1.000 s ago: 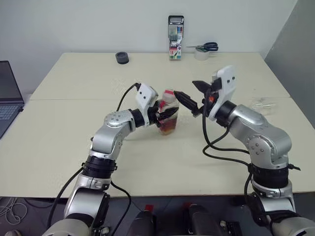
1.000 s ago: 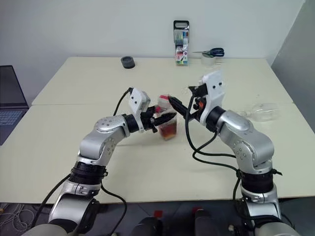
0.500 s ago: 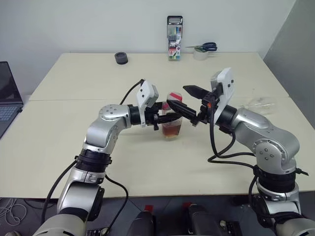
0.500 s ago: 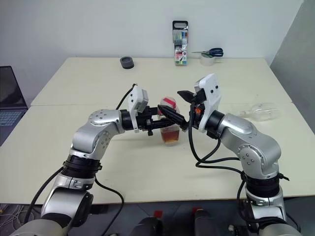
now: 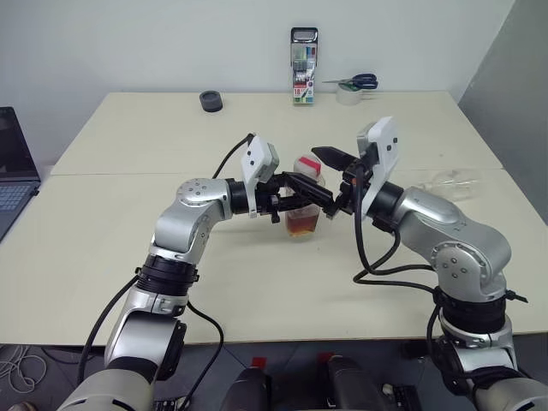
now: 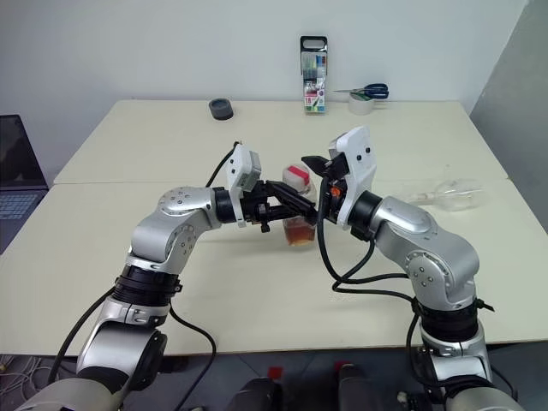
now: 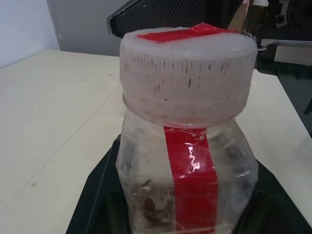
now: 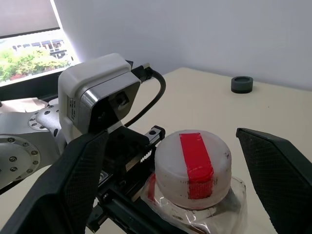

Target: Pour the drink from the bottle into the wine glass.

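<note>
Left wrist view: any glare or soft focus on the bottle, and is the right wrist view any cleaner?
Left wrist view: glare streak on the bottle's red label band, background soft. Right wrist view: cap sharp, window at the upper corner bright, near fingers slightly soft.

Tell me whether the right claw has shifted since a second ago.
Yes. The right claw has swung leftward over the table, from beside the bottle to straddling its cap, jaws open.

It looks like an office or lab room: plain white walls, pale tables (image 5: 128, 257) pushed together, a laptop (image 5: 13, 175) at nine o'clock, a marker set (image 5: 304, 77), scissors (image 5: 355, 82) and tape at twelve.
</note>
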You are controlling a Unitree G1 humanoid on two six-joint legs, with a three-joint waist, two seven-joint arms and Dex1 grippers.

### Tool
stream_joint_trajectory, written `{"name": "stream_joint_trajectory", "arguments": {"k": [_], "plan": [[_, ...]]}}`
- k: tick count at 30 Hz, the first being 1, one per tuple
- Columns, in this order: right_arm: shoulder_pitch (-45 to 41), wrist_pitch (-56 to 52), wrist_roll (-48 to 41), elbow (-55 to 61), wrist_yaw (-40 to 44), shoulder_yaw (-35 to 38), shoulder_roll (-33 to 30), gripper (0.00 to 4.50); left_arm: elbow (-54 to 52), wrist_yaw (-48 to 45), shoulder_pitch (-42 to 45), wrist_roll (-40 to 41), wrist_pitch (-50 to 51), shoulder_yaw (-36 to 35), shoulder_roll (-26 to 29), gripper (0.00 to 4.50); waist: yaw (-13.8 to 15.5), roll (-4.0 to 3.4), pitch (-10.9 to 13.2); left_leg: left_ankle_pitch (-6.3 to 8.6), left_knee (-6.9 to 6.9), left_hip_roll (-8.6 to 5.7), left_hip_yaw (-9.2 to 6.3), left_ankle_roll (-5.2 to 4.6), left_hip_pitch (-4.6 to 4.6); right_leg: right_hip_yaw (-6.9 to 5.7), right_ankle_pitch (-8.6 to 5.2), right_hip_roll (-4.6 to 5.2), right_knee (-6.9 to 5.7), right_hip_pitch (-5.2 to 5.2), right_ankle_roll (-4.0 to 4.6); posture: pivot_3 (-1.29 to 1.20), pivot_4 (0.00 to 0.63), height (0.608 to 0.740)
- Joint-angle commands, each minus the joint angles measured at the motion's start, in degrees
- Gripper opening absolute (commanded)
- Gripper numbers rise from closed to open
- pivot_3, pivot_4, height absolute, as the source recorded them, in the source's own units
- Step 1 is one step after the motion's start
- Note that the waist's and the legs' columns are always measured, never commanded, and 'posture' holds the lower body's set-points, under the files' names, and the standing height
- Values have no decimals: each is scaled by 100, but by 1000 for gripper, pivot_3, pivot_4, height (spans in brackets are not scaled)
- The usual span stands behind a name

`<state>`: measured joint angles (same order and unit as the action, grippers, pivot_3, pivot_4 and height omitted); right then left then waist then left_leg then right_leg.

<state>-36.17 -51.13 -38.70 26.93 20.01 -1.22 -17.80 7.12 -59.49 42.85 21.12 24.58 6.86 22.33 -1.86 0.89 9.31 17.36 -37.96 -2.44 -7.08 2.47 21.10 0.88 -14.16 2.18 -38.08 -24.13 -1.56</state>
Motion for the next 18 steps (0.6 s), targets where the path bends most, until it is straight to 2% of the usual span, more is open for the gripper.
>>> {"name": "stream_joint_trajectory", "arguments": {"k": [1, 3, 9, 18], "plan": [[-67, 205, 64, 63, 48, 47, 4, 4317, -212, 12, 142, 34, -104, -53, -15, 1814, 0, 0, 0, 0, 0, 0, 0, 0, 0, 0, 0, 0, 0, 0, 0, 0, 150, 740], [-68, 255, 76, 21, 17, 75, 55, 3919, -186, 21, 160, 25, -117, -56, -16, 1814, 0, 0, 0, 0, 0, 0, 0, 0, 0, 1, 0, 0, 0, 0, 0, 0, 150, 740], [-4, 324, 168, -26, 49, 56, 57, 1817, -144, 83, 236, 55, -76, -116, -29, 1814, 0, 0, 0, 0, 0, -1, 0, 0, 0, 0, 0, 0, 0, 0, 0, 0, 150, 740], [-115, 460, 195, -200, 274, -5, -55, 1763, -154, -37, 343, 71, -54, -111, 60, 1814, -1, 0, 0, 0, 0, -1, 1, 0, 0, 1, 0, 0, -1, 0, 0, 0, 150, 740]]}}
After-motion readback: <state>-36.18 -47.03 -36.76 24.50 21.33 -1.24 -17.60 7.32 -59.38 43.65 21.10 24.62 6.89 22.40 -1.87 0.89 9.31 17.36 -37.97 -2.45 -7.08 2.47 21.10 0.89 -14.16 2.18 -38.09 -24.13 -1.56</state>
